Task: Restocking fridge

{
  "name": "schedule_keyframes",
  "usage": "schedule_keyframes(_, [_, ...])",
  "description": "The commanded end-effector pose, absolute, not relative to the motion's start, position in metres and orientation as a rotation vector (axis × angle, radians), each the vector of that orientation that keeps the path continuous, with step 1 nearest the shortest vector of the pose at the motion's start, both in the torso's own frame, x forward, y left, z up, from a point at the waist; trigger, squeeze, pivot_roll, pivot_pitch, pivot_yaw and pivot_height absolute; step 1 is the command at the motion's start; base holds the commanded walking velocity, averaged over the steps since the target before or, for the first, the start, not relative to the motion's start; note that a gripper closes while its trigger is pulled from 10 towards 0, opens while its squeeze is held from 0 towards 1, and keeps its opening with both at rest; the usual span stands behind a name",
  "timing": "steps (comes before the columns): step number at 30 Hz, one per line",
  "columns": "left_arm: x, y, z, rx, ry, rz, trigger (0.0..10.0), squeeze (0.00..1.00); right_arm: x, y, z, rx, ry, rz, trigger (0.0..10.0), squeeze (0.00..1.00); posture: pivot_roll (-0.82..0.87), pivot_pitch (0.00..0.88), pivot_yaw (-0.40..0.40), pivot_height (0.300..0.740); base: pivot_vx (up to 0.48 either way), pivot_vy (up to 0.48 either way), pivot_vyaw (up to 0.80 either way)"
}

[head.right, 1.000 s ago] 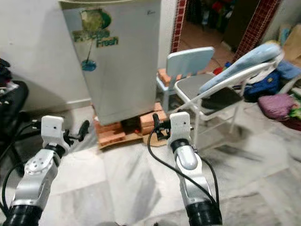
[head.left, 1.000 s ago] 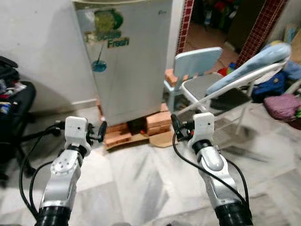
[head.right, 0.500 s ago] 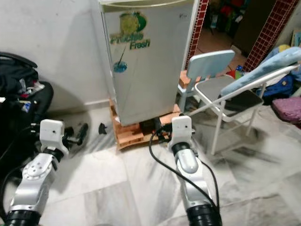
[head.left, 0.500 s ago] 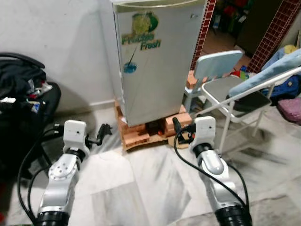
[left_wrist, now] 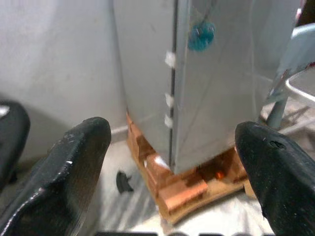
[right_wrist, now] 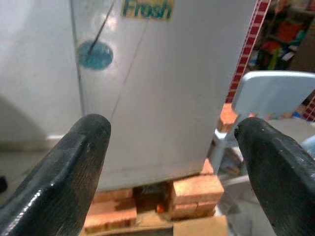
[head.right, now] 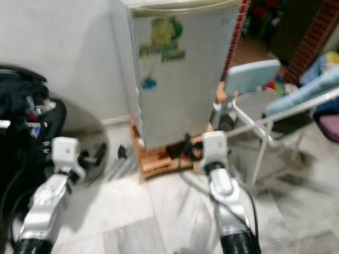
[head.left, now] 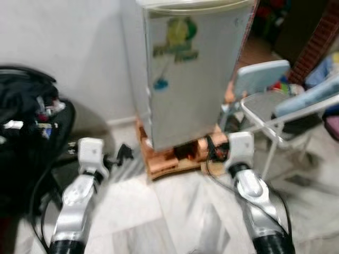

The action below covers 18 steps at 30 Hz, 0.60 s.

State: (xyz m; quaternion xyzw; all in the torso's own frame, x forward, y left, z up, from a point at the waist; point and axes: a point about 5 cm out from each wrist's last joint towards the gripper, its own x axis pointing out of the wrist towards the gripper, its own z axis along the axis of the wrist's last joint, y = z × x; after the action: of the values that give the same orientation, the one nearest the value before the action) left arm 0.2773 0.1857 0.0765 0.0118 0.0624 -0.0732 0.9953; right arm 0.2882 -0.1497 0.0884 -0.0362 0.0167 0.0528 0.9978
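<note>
A small silver fridge stands against the white wall, its door shut and bearing a green "Fresh" sticker. It rests on orange bricks. Both arms are raised in front of me, short of the fridge. My left gripper points at the fridge's left edge, and in the left wrist view its fingers stand wide apart, open, with nothing between them. My right gripper points at the door's lower part. It is open and empty too, its fingers spread either side of the door. The head views are blurred.
A black bag or seat piled with items sits at the left. A light blue small chair and a metal folding chair stand to the right of the fridge. A small black object lies on the marble floor.
The whole picture has shifted and blurred, so the camera moved: the fridge has slid from left of centre to the middle of the view. Both arms have moved along with the camera.
</note>
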Motion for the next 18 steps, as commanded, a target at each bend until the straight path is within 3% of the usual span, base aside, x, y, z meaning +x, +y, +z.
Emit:
schedule_keyframes(1, [0.2765,0.1961,0.0777,0.011,0.135,-0.108,10.0,0.0,0.2909,-0.1406,0.0945,-0.063,0.01,0.136,10.0,0.0,0.05,0.015,-0.012,0.74,0.289,0.382,-0.8])
schedule_keyframes(18, [0.278,0.1993,0.0787,0.035,0.123,-0.086,10.0,0.0,0.2951,-0.1406,0.0965,-0.072,0.004,0.147,10.0,0.0,0.05,0.003,-0.013,0.74,0.028,0.441,-0.8])
